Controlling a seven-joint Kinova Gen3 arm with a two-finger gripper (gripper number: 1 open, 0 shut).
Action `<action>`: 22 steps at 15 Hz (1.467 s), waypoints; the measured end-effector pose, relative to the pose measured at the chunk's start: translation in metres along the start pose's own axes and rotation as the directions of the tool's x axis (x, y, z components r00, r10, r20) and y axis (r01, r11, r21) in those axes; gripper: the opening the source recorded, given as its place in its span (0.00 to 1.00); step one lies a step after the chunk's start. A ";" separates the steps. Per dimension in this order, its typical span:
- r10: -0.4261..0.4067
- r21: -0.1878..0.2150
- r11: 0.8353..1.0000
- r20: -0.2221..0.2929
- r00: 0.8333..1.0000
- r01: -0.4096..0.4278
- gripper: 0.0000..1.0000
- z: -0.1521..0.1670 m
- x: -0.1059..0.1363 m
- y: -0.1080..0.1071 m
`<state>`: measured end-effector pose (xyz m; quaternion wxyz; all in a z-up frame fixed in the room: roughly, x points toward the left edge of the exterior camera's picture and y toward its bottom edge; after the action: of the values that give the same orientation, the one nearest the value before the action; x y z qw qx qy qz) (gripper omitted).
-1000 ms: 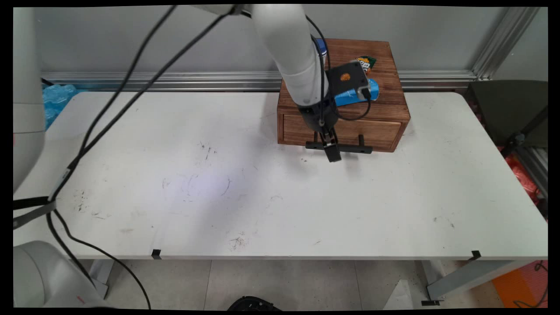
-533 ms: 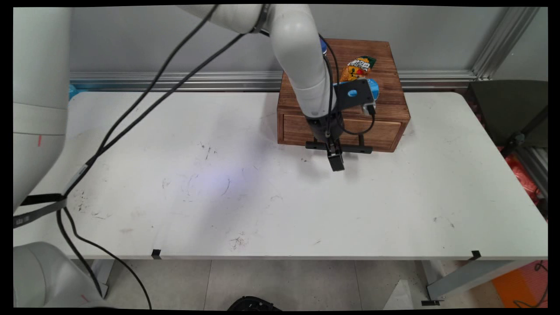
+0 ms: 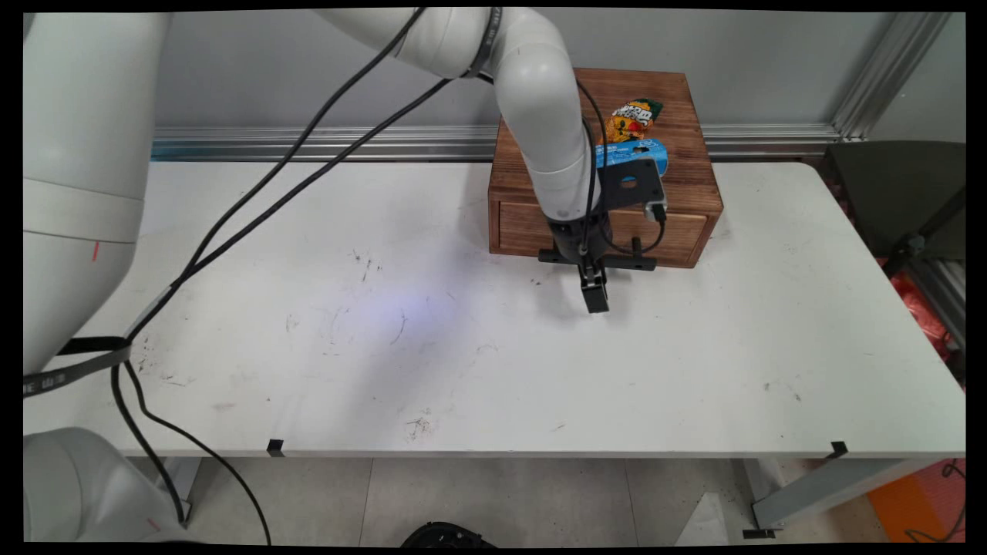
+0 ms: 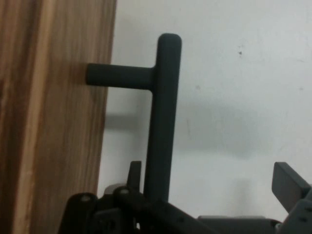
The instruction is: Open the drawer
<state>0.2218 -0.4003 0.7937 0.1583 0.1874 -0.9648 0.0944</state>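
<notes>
Your gripper (image 3: 594,295) hung just in front of the black bar handle (image 3: 597,260) of the wooden drawer box (image 3: 686,193), its fingers (image 4: 287,187) spread apart with the handle (image 4: 163,122) between them, nothing clamped. The box stood at the far edge of the white table (image 3: 463,347), against the wall, drawer closed. An orange snack packet (image 3: 632,119) and a blue packet (image 3: 628,150) lay on top of it

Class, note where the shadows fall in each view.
Main view: the arm and gripper cast a soft grey shadow on the white table, in front of the wooden drawer box. Hand view: the black handle throws a soft-edged shadow on the table to its right.
</notes>
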 end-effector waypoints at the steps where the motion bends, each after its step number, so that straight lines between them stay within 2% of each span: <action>1: 0.006 -0.003 1.000 0.002 1.000 -0.006 1.00 0.002 0.000 0.001; 10: 0.050 -0.041 0.998 0.013 0.999 -0.049 1.00 0.002 -0.003 0.025; 22: 0.074 -0.088 0.993 0.013 0.997 -0.073 1.00 -0.016 -0.014 0.085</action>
<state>0.2048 -0.3142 0.7939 0.1551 0.1455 -0.9755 0.0564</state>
